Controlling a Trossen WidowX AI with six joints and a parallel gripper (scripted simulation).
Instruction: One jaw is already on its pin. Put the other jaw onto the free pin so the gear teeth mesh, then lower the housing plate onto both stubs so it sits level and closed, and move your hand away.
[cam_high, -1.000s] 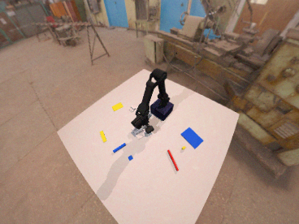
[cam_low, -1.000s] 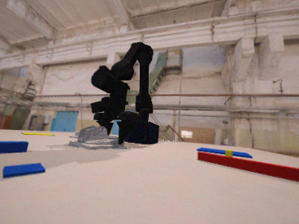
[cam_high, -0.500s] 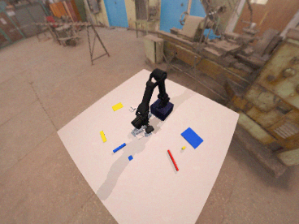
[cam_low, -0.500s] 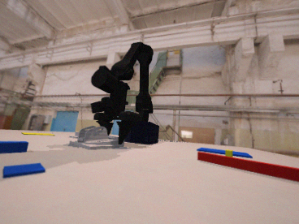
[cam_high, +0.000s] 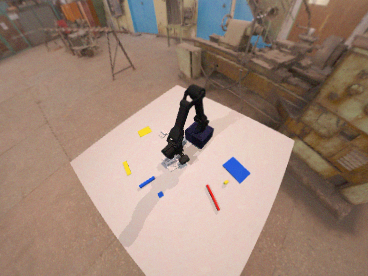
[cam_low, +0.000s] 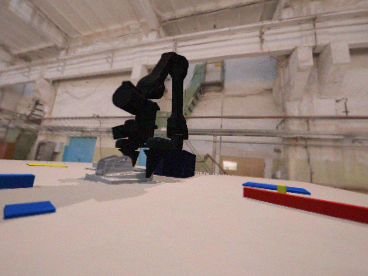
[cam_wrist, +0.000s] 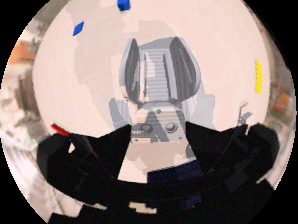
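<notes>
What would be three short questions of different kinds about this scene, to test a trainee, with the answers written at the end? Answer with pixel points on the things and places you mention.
1. Count: how many yellow pieces show in the top view?
2. True or false: the gripper (cam_high: 176, 159) (cam_low: 142, 170) (cam_wrist: 157, 124) has its fingers on either side of part of the grey assembly (cam_high: 173, 165) (cam_low: 115, 167) (cam_wrist: 157, 75).
3. Fill in the colour: the small yellow block (cam_high: 226, 182) (cam_low: 282, 189) lies between the blue plate (cam_high: 236, 170) (cam_low: 260, 186) and the long ____ bar (cam_high: 213, 197) (cam_low: 310, 202) (cam_wrist: 60, 130).

Key: 1. three; 2. true; 3. red
</notes>
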